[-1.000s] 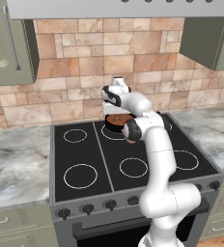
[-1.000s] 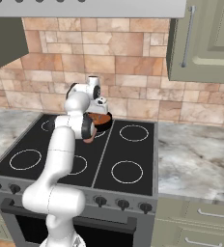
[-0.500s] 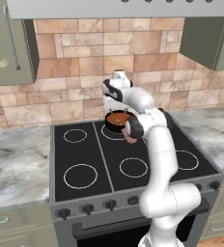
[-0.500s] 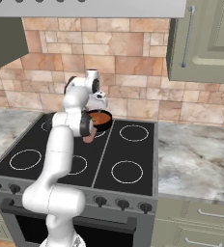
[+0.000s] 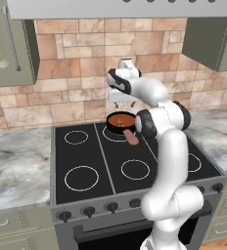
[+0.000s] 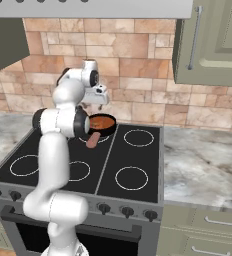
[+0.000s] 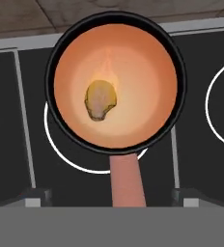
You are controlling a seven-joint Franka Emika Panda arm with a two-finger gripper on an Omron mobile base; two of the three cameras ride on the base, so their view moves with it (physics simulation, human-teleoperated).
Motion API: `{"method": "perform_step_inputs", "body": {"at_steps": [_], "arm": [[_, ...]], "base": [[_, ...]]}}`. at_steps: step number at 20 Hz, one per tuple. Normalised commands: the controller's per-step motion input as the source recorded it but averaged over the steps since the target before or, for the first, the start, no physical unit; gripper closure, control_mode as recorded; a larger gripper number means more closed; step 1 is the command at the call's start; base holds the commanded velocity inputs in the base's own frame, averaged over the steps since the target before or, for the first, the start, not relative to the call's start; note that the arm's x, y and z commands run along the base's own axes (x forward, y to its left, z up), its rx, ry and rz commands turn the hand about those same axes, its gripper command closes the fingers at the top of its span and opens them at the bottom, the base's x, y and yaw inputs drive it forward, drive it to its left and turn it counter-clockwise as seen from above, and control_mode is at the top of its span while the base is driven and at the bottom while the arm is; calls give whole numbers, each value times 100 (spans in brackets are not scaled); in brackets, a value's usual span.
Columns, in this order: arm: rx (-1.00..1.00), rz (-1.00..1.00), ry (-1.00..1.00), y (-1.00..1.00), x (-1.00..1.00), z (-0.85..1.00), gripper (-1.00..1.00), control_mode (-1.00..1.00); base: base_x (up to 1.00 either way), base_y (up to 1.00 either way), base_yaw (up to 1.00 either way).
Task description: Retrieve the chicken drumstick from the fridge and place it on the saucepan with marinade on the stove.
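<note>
The chicken drumstick (image 7: pixel 101 100), a small golden-brown lump, lies in the reddish-brown sauce of the saucepan with marinade (image 7: pixel 147 72), left of the pan's middle. The black pan (image 5: pixel 120 122) (image 6: pixel 101 124) sits on the back middle burner of the stove (image 5: pixel 86 146) (image 6: pixel 138 165), its pinkish-tan handle (image 7: pixel 127 181) pointing toward the front. My gripper (image 7: pixel 112 197) (image 5: pixel 121 104) (image 6: pixel 96 104) hangs straight above the pan, open, with nothing between its widely spread fingertips (image 7: pixel 36 197). The fridge is out of view.
A stone-tile backsplash (image 5: pixel 86 63) rises right behind the pan. Grey marble counters (image 5: pixel 15 161) (image 6: pixel 208 160) flank the stove, with green wall cabinets (image 6: pixel 213 40) and a range hood above. Black knobs (image 5: pixel 88 211) line the stove front.
My hand has risen from just over the saucepan to well above it. The drumstick stays in the sauce, free of the fingers.
</note>
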Motion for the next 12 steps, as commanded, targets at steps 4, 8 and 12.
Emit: {"method": "perform_step_inputs", "body": {"at_steps": [4, 8, 12], "arm": [[0, 0, -28, 0, -100, 44, -100, -100], [1, 0, -29, -15, -100, 43, -100, -100], [1, 0, -18, -17, -100, 54, -100, -100]], "base": [[0, 0, 0], [0, 0, 0], [0, 0, 0]]}}
